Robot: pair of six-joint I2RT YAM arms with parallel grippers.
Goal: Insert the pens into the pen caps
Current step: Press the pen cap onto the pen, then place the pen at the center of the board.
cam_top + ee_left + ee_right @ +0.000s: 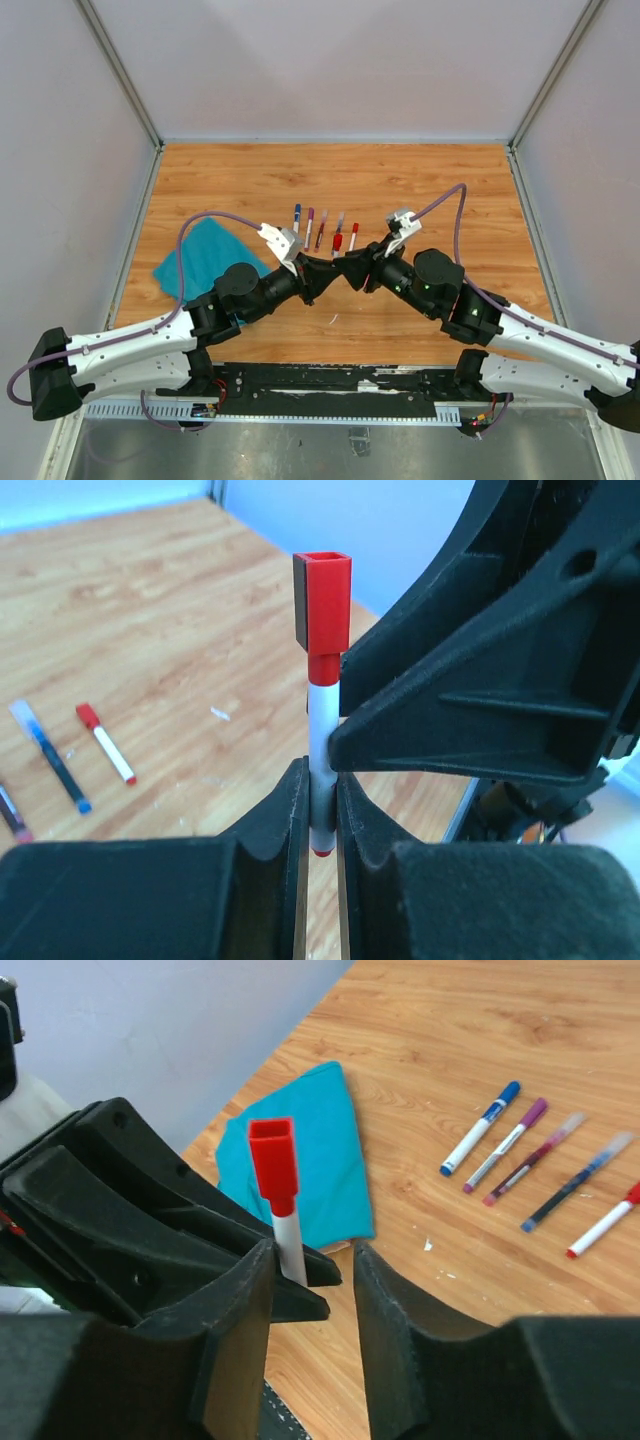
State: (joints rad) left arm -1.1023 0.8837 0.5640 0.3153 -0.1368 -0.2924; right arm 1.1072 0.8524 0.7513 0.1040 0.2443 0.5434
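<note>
My left gripper (321, 805) is shut on the white barrel of a pen (322, 715) held upright, with a red pen cap (323, 595) seated on its upper end. The two grippers meet above the table's middle, left gripper (325, 268) against right gripper (355, 265). My right gripper (310, 1270) stands open; its left finger is beside the pen (290, 1245) below the red cap (273, 1160), and its right finger is apart from it. Several other pens (321, 228) lie in a row on the wood beyond the grippers, seen also as pens (535, 1158) in the right wrist view.
A teal cloth (205, 257) lies on the left of the wooden table (450, 190), and the cloth (310, 1160) shows behind the held pen. Grey walls and metal rails enclose the table. Small white flecks (333, 319) lie on the wood.
</note>
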